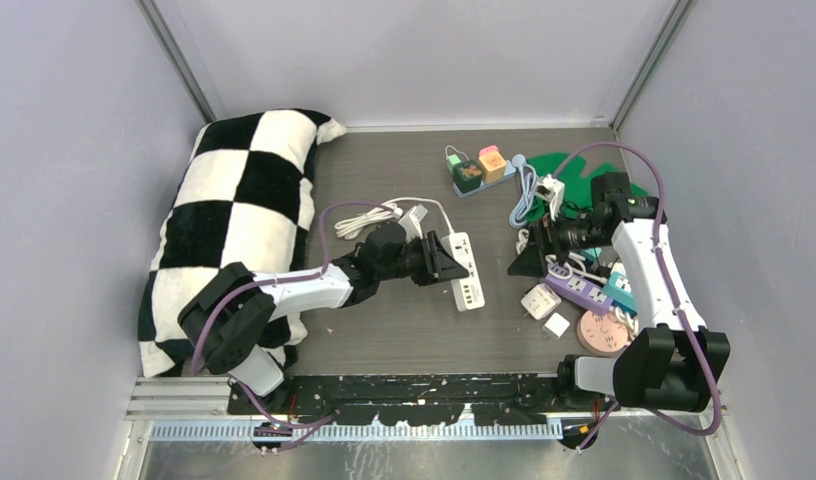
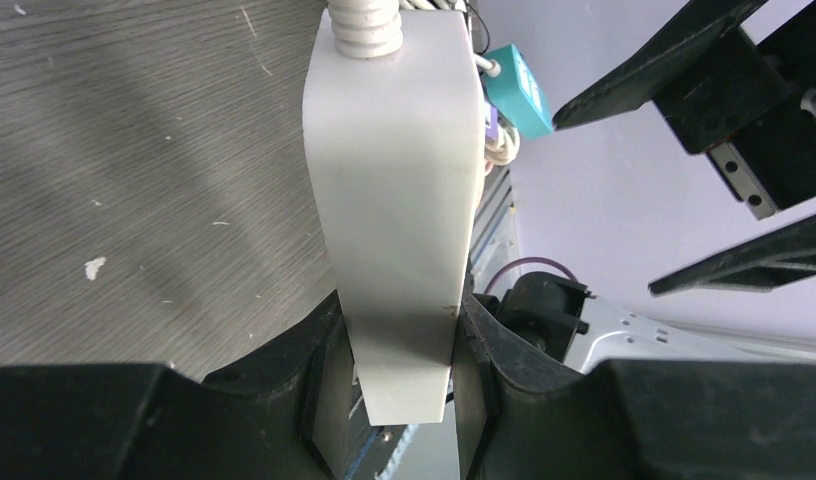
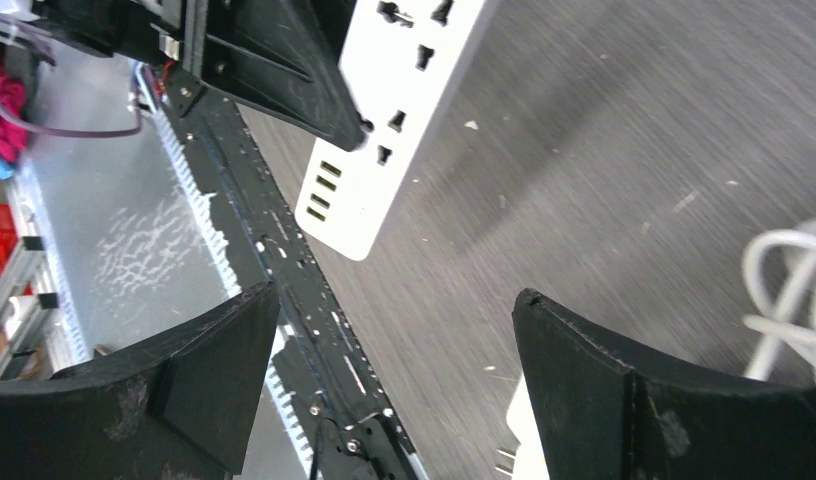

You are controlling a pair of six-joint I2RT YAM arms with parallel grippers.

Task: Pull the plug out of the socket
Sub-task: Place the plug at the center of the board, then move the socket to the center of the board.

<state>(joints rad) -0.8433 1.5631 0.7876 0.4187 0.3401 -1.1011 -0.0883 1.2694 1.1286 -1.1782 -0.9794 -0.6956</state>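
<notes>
The dark counter (image 1: 384, 330) fills the middle. A big black and white checked pillow (image 1: 234, 220) lies along its left side. The left arm (image 1: 304, 285) reaches across to the middle of the counter. The right arm (image 1: 649, 280) bends in from the right.

The long white socket strip (image 1: 467, 275) is held up over the middle of the counter. The left jaws are narrow and pinch the strip by its two long sides. Its white cord (image 1: 404, 205) comes out of the far end and curls away behind the left arm.

The right jaws are wide and hold nothing. They hang just beside the strip, on its right.

I cannot tell if a plug sits in the strip.

A purple socket strip (image 1: 582, 290) and a round pink socket (image 1: 604, 332) lie under the right arm.
</notes>
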